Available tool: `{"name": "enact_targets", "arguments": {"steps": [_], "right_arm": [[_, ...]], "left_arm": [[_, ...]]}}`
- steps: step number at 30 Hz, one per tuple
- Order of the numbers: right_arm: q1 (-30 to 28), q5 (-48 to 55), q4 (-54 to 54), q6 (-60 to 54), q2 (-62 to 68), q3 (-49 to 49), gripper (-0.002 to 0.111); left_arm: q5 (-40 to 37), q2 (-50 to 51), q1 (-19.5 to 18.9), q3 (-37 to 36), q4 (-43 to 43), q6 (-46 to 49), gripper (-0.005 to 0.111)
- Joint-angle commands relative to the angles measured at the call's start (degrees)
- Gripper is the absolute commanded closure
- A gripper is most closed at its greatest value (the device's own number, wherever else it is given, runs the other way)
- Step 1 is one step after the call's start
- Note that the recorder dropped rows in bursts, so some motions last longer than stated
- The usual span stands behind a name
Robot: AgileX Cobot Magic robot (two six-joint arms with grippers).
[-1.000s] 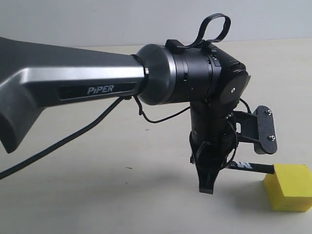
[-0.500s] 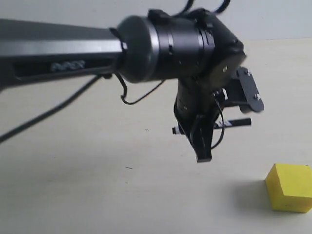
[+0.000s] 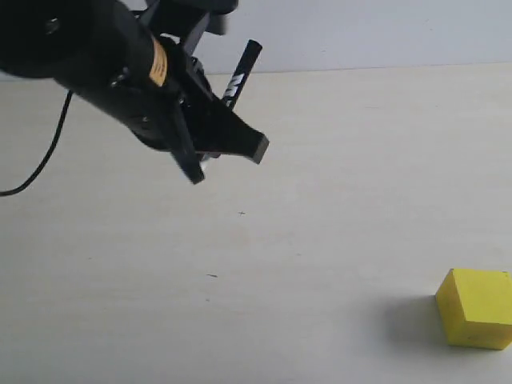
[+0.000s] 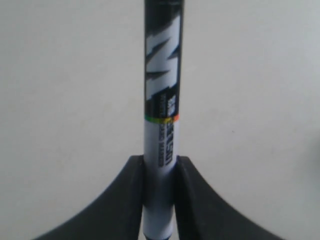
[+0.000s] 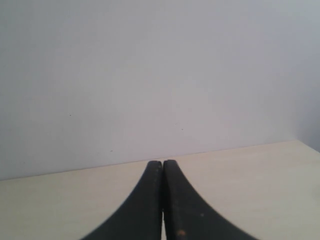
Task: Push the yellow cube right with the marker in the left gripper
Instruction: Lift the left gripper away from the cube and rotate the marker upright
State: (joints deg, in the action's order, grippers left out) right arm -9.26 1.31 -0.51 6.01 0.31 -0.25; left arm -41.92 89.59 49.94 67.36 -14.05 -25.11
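The yellow cube [image 3: 475, 309] rests on the pale table at the lower right of the exterior view. My left gripper [image 3: 228, 158] hangs high at the upper left, far from the cube. It is shut on the marker [image 3: 243, 70], whose black capped end slants up past the fingers. In the left wrist view the marker [image 4: 161, 100] runs straight out between the two black fingers [image 4: 131, 176], white barrel clamped and black printed part beyond. My right gripper [image 5: 162, 163] is shut with nothing in it; it does not show in the exterior view.
The pale tabletop [image 3: 320, 224] runs back to a plain grey wall [image 3: 384, 32]. A black cable [image 3: 40, 164] trails off the left arm at the left edge. Small dark specks [image 3: 212, 276] mark the table near the middle.
The left arm has risen and swung up and to the left, away from the cube, carrying the marker. The marker now slants upward instead of lying level. The cube has stayed put.
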Motion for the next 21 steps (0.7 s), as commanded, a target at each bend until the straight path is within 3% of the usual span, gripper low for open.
{"name": "enact_targets", "arguments": {"steps": [1,5,7,21], "right_arm": [[-0.4,-0.1,0.1,-0.1,-0.3,0.3,0.108],[-0.4,-0.1,0.1,-0.1,-0.3,0.3,0.108],[-0.4,-0.1,0.1,-0.1,-0.3,0.3,0.108],[-0.4,-0.1,0.1,-0.1,-0.3,0.3,0.108]], "left_arm": [[0.1,-2.2,0.6,-3.4,4.4,-6.3,0.107],[2.2,0.3,-0.3,-3.6,5.5,-18.6,0.107],[2.0,2.9,-0.3,-2.9,5.7,-20.5,0.107],[-5.7,22.2,-2.9,7.5,14.8,-19.3,0.107]]}}
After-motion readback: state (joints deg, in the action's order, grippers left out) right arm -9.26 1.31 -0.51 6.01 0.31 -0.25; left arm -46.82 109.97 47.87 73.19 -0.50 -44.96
